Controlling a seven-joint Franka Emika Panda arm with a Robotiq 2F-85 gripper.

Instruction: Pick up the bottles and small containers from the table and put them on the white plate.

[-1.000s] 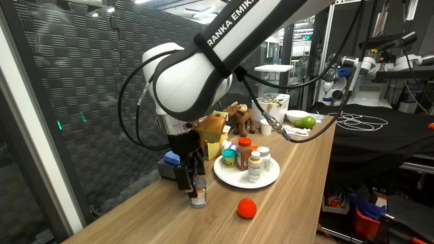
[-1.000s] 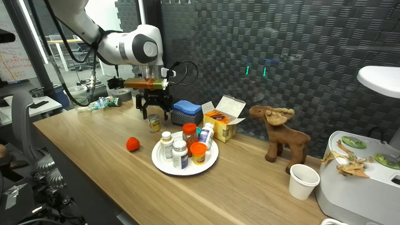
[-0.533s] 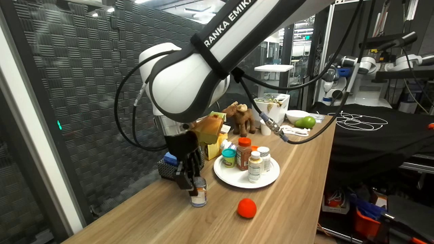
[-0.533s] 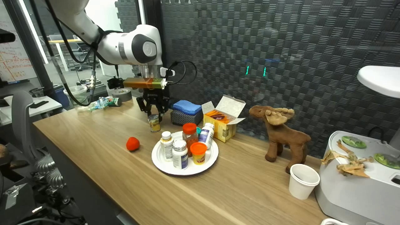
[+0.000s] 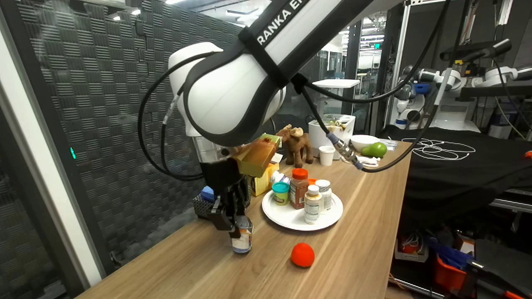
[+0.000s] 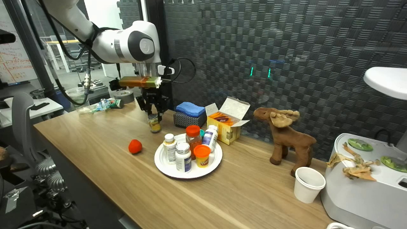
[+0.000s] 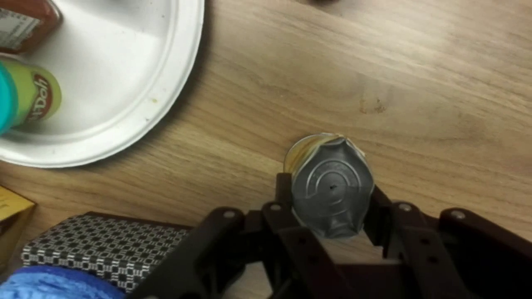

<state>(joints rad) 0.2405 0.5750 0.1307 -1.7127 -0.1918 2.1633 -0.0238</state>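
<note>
Around the white plate (image 6: 165, 167) in an exterior view, a whiteboard (image 6: 16, 60) shows at ten o'clock, a dark textured wall (image 6: 286, 63) at one; the wood-grain table (image 6: 248, 197) lies beneath.

The arm (image 6: 73, 19) is cut off toward eleven. Between ten and eleven the gripper (image 6: 154, 117) pinches the silvery can (image 6: 155, 126) from both sides, partly hiding it; whether the can touches the table I cannot tell. A teal-lidded tub (image 6: 202, 132) is mostly behind the red-capped jar (image 6: 193, 138).

The plate bears a cream bottle (image 6: 170, 154), a white bottle (image 6: 183, 162), that jar and tub, an orange-lidded tub (image 6: 202, 156) and a tilted bottle (image 6: 209, 140). A patterned box (image 6: 190, 121) stands at twelve; an open yellow carton (image 6: 229, 134) at two holds orange contents (image 6: 221, 118).
</note>
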